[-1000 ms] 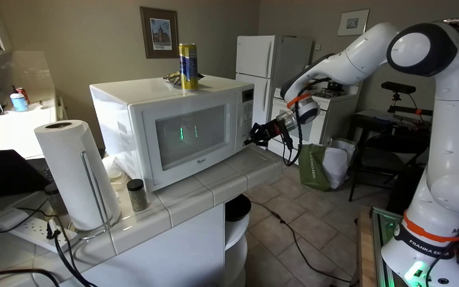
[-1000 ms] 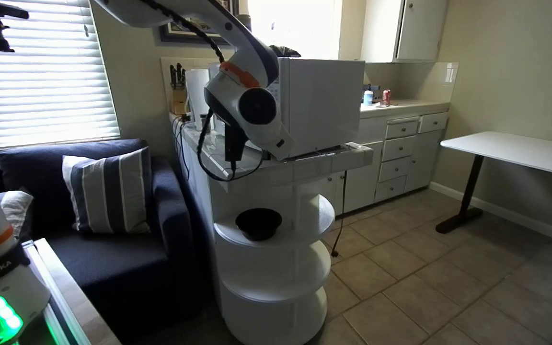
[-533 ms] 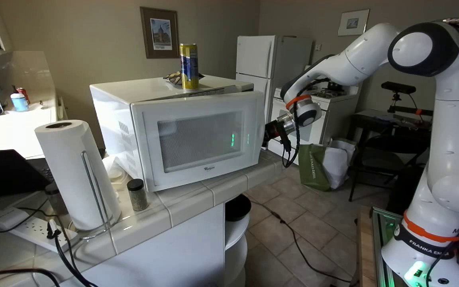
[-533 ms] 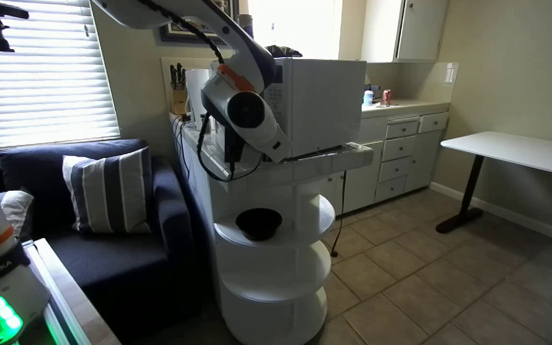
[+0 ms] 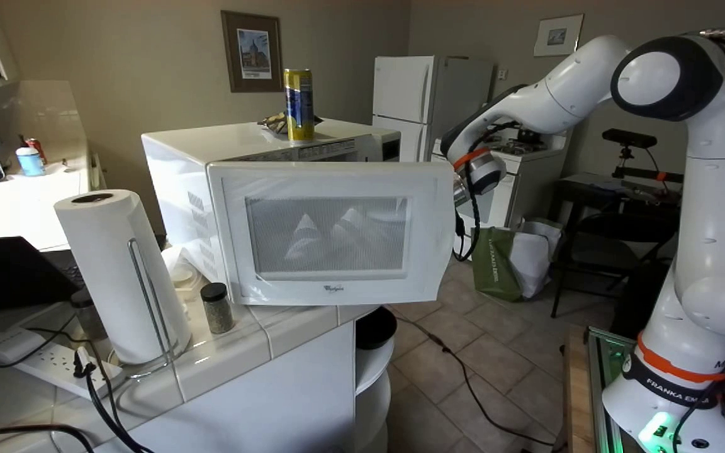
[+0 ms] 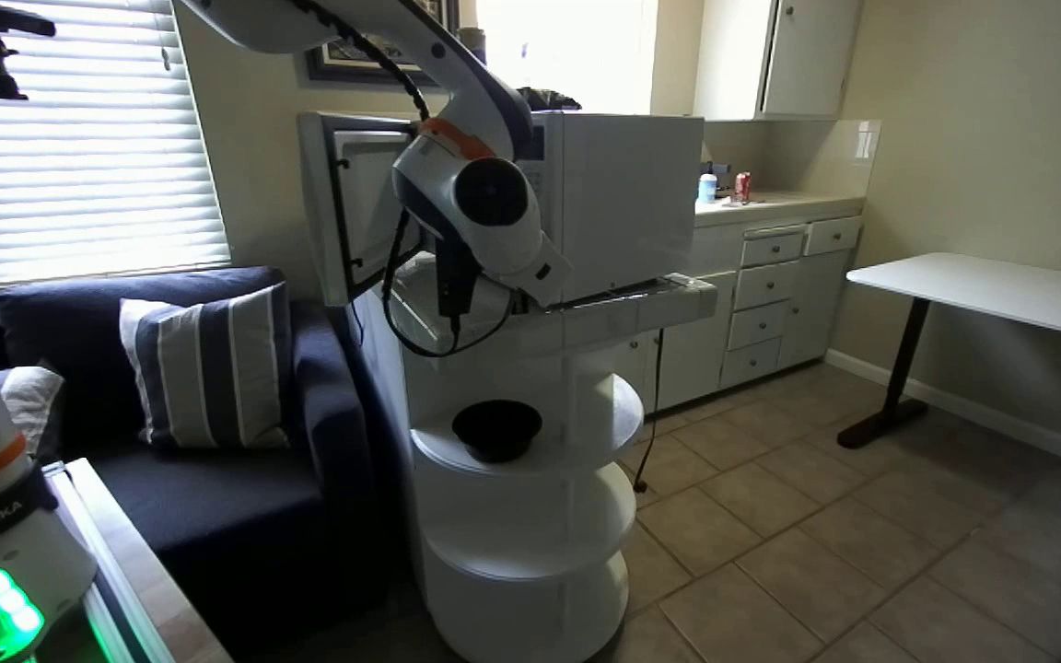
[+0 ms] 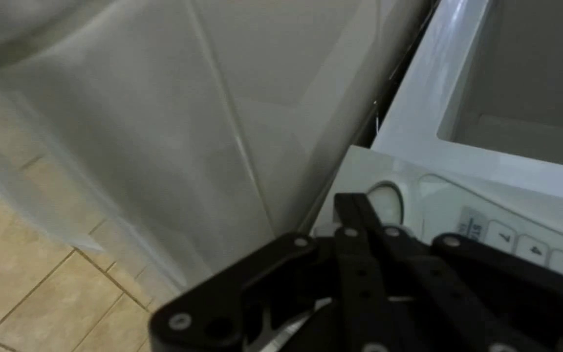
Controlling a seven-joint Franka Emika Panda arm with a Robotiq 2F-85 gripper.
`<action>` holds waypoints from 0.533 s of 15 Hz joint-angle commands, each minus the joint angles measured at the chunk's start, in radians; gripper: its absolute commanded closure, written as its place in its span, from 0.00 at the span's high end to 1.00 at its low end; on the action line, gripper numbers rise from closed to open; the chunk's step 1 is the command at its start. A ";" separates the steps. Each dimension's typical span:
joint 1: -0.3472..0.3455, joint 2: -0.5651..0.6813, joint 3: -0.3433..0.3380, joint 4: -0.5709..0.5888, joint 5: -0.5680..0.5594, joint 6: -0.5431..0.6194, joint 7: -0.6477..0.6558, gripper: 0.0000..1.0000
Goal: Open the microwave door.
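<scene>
Microwave door (image 5: 331, 236) is swung out: hinge side near the front edge of the worktop (image 5: 303, 324), free side jutting past that edge. Microwave (image 6: 627, 198) sits behind it on the worktop. Gripper (image 7: 363, 212) is near the front corner above the shelves (image 6: 530, 534), fingers together, nothing seen between them, tips at the button (image 7: 385, 201); can't tell if touching. Door's long axis runs hinge-outward over the front edge, gripper on its inner-face side. Reads as basically done; if wider is wanted, likely push the inner face, away from that corner.
</scene>
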 commanded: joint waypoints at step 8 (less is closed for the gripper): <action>-0.083 -0.153 -0.058 -0.111 -0.404 -0.188 -0.243 0.47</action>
